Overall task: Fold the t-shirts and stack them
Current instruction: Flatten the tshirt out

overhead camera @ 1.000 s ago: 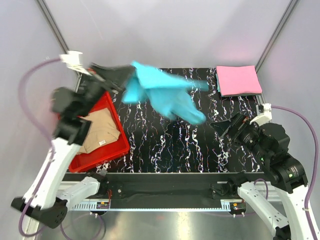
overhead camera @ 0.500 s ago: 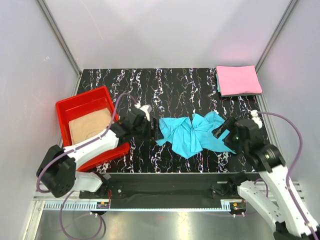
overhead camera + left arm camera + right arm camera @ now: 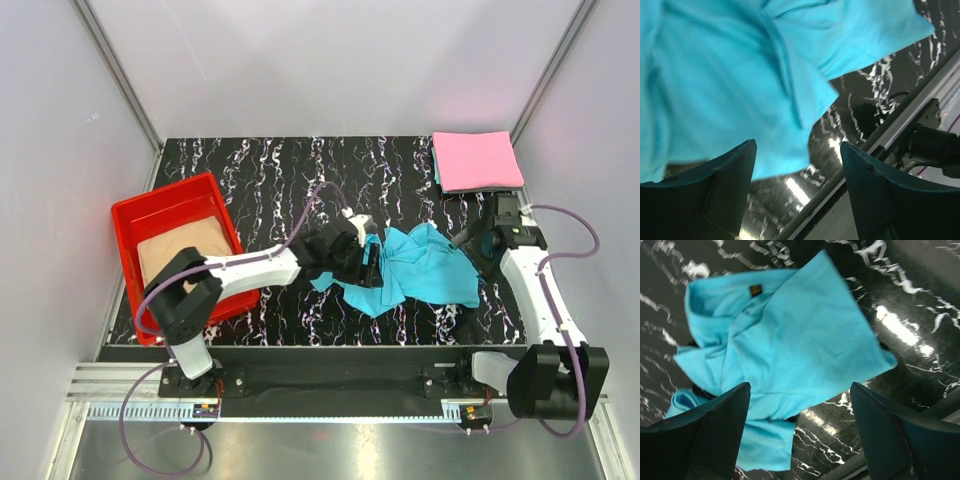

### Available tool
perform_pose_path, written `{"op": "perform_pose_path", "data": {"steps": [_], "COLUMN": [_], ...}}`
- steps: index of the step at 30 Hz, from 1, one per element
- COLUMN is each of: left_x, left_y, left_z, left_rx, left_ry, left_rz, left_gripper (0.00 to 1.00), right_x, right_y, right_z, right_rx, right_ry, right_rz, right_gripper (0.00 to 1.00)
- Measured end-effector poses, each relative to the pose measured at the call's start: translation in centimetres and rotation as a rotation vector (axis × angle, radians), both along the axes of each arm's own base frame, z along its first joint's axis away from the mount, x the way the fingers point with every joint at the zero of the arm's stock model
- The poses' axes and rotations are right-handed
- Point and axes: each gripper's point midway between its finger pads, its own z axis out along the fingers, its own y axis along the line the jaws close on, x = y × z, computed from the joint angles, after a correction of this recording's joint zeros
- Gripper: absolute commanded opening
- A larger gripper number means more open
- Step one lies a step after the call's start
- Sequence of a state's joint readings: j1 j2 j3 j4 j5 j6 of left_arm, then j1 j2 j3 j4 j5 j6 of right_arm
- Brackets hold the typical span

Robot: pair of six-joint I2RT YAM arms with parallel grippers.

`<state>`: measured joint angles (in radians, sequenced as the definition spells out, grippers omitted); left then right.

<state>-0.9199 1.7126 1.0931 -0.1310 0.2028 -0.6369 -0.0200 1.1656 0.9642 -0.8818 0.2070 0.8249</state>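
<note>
Pink t-shirt (image 3: 477, 160) folded at far-right corner; turquoise t-shirt (image 3: 425, 268) crumpled at tabletop (image 3: 270, 180) ctr — unfolded; tan t-shirt (image 3: 185, 252) in red tray (image 3: 165, 203). Left end effector (image 3: 797, 150), right end effector (image 3: 799, 387) both spread apart, gripping nothing — more than one done, by the look.

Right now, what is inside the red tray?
A tan shirt lies in the red tray, covering much of its floor. The left arm blocks the view of the tray's near corner, and anything beneath the shirt is hidden.

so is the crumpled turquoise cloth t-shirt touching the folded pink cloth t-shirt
Apart: top view shows bare table between turquoise t-shirt and pink t-shirt.
</note>
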Motion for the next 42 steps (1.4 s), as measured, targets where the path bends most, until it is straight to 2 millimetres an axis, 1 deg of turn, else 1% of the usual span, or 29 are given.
{"op": "perform_pose_path", "data": {"steps": [2, 5, 8, 10, 11, 14, 18, 21, 22, 23, 24, 26, 28, 29, 31, 33, 35, 36, 37, 38, 39, 40, 41, 42], "left_x": [0.4, 1.2, 1.6, 1.5, 1.3, 0.9, -0.3, -0.7, -0.8, -0.7, -0.6, -0.4, -0.2, 0.0, 0.4, 1.5, 2.9, 4.0, 4.4, 5.6, 6.4, 7.1, 7.4, 7.5], "left_y": [-1.6, -3.3, -4.1, -4.3, -4.5, -5.3, -6.2, -6.6, -6.7, -6.8, -6.9, -7.0, -6.8, -6.6, -5.7, -3.8, -1.3, 0.4, 2.3, 4.2, 6.4, 8.5, 10.1, 11.4], "left_z": [-0.4, -1.8, -3.9, -5.1, -5.3, -5.0, -4.9, -5.2, -5.4, -5.5, -5.6, -5.5, -4.9, -4.4, -2.5, 1.6, 6.6, 9.7, 13.3, 15.3, 17.5, 19.2, 20.0, 20.2], "left_rx": [-0.013, -0.02, -0.005, 0.007, 0.006, -0.003, -0.002, 0.004, 0.009, 0.012, 0.015, 0.022, 0.036, 0.038, 0.037, 0.015, -0.034, -0.072, -0.119, -0.144, -0.174, -0.196, -0.207, -0.206], "left_ry": [0.004, 0.022, 0.053, 0.074, 0.08, 0.078, 0.081, 0.09, 0.096, 0.105, 0.11, 0.117, 0.126, 0.127, 0.124, 0.091, 0.028, -0.02, -0.077, -0.112, -0.154, -0.191, -0.216, -0.23], "left_rz": [-0.018, -0.02, -0.012, -0.006, -0.005, 0.002, 0.0, 0.008, 0.012, 0.018, 0.021, 0.027, 0.033, 0.037, 0.053, 0.092, 0.147, 0.188, 0.221, 0.27, 0.32, 0.366, 0.401, 0.425], "left_gripper": [0.71, 0.69, 0.66, 0.63, 0.62, 0.57, 0.48, 0.32, 0.15, 0.05, 0.0, 0.0, 0.0, 0.0, 0.0, 0.0, 0.0, 0.0, 0.0, 0.0, 0.0, 0.0, 0.0, 0.0], "right_x": [-0.3, -0.3, 0.0, 0.3, 0.4, 0.7, 1.2, 0.9, 0.8, 0.6, 0.5, 0.4, 0.2, 0.1, 0.0, 0.1, 0.3, 0.4, 0.4, 0.3, 0.3, 0.3, 0.3, 0.2], "right_y": [-1.3, -1.6, -1.7, -1.7, -1.7, -1.4, -0.9, -0.5, -0.4, -0.3, -0.3, -0.3, -0.5, -0.6, -0.8, -1.0, -1.3, -1.4, -1.5, -1.5, -1.5, -1.5, -1.5, -1.5], "right_z": [-0.3, -0.1, 0.1, 0.1, 0.2, 0.2, -0.1, -0.9, -1.1, -1.3, -1.5, -1.6, -1.6, -1.6, -1.4, -0.8, 0.0, 0.3, 0.5, 0.6, 0.6, 0.5, 0.3, -0.1], "right_rx": [0.017, 0.03, 0.032, 0.039, 0.042, 0.056, 0.078, 0.091, 0.099, 0.101, 0.103, 0.103, 0.103, 0.103, 0.103, 0.099, 0.085, 0.077, 0.074, 0.072, 0.072, 0.074, 0.077, 0.081], "right_ry": [0.004, -0.008, -0.023, -0.034, -0.041, -0.051, -0.059, -0.048, -0.041, -0.036, -0.031, -0.025, -0.022, -0.018, -0.013, -0.016, -0.03, -0.037, -0.042, -0.044, -0.047, -0.048, -0.047, -0.042], "right_rz": [-0.051, -0.057, -0.047, -0.035, -0.03, -0.006, 0.025, 0.04, 0.044, 0.044, 0.044, 0.042, 0.034, 0.029, 0.019, 0.015, 0.009, 0.006, 0.004, 0.002, 0.001, 0.0, -0.002, -0.006], "right_gripper": [0.88, 0.88, 0.88, 0.88, 0.87, 0.87, 0.87, 0.87, 0.87, 0.87, 0.87, 0.87, 0.87, 0.87, 0.87, 0.87, 0.87, 0.87, 0.87, 0.86, 0.85, 0.84, 0.83, 0.83]}}
